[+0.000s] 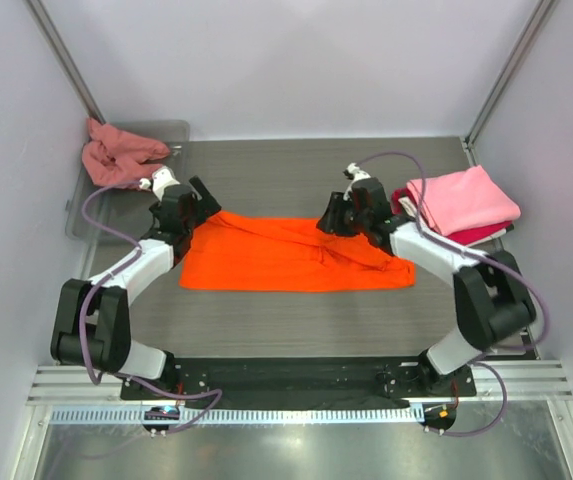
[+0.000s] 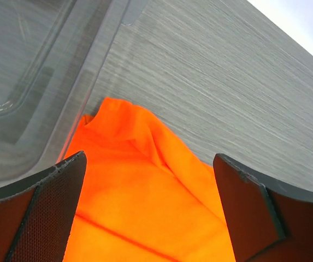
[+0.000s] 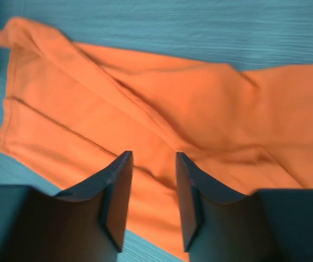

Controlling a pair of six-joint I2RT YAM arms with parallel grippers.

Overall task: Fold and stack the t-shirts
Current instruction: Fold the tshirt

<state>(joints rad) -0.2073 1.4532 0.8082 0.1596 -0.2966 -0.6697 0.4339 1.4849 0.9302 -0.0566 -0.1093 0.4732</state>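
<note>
Garment: bright orange cloth t-shirt, spread for folding.
Left gripper: jaws wide apart, empty.
Right gripper: jaws apart, empty.

1. Between the left gripper's jaws, the orange t-shirt runs off the bottom edge.
2. Outside its left jaw, the clear tray is blurred and cropped.
3. The right gripper's jaws hide the shirt's near hem, and the cloth ahead is soft-focused.
4. Right of those jaws, the crimson t-shirt lies mostly hidden under the pink t-shirt.
</note>
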